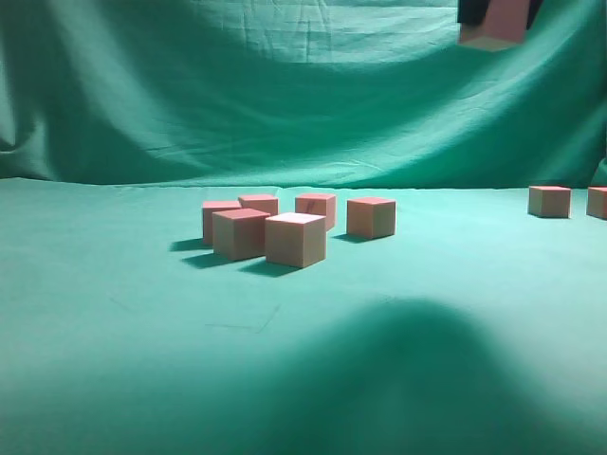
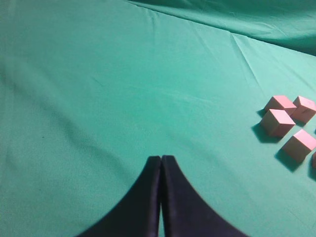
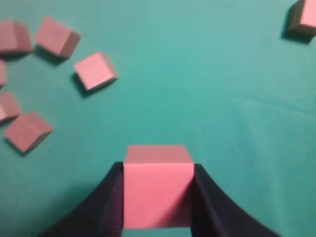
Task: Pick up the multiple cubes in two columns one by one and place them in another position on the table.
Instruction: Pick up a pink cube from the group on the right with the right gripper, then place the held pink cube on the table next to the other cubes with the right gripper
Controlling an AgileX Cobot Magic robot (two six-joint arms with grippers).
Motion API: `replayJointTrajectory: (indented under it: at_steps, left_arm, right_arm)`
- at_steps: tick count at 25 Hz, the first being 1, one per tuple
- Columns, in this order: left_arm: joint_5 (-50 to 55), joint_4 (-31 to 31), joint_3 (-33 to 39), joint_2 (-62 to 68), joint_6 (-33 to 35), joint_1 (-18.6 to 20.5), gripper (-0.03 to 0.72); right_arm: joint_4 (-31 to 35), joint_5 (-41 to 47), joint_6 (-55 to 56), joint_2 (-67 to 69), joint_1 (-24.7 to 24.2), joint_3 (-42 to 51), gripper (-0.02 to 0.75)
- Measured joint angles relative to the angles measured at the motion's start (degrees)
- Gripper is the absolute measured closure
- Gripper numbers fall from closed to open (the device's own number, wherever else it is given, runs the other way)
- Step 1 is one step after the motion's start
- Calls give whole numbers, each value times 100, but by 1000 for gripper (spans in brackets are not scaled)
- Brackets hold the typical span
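Right end effector: jaws partly apart, clamped on the two opposite side faces of one cube. Flat-on-flat grip, likely to keep it from twisting in carry. Cube sits square between the jaws, one face toward the wrist camera; as a cube it has no long axis to speak of. In the exterior view it hangs high at top right, well clear of the desk, probably on its way to a new spot.

Left end effector: jaws pressed together, holding nothing, hovering over bare cloth beside the cluster.

Mid-desk: loose cluster of six cubes, upright, at mixed angles.

Far right: two more cubes, well apart from the cluster.
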Motion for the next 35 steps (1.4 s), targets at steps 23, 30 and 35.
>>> replayJointTrajectory:
  at_steps: [23, 30, 35]
  left_arm:
    - [0, 0, 0, 0, 0, 0, 688]
    - [0, 0, 0, 0, 0, 0, 688]
    - [0, 0, 0, 0, 0, 0, 688]
  right_arm:
    - [-1798, -2799, 3893, -312, 2525, 2391, 475]
    - [-1915, -2755, 4022, 144, 2525, 2391, 475]
    - [-1915, -2755, 4035, 415, 2525, 2391, 475]
